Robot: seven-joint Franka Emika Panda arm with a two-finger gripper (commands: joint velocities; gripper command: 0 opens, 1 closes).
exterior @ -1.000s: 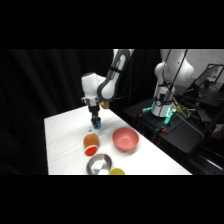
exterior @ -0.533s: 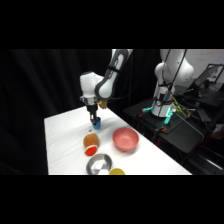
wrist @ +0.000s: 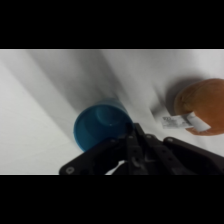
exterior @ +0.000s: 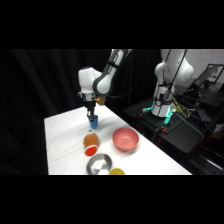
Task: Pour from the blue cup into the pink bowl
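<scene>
Blue cup [exterior: 93, 121] [wrist: 102, 125] directly under claw [exterior: 92, 116], upright, mid-table toward far edge. Claw state: cannot tell. Brown-red object [exterior: 91, 142] [wrist: 197, 100] just beside cup, nearer side. Pink bowl [exterior: 125, 138] apart, toward right edge. Silver bowl [exterior: 99, 163] at near edge.

A black curtain [exterior: 45, 85] hangs behind the white table [exterior: 65, 140] and fills the left and middle of the side view — dark, with faint folds. At right stands a low black bench [exterior: 175, 132] carrying a second white machine [exterior: 172, 75] with a teal-lit part [exterior: 167, 116] — brighter clutter shows at the far right edge.
</scene>
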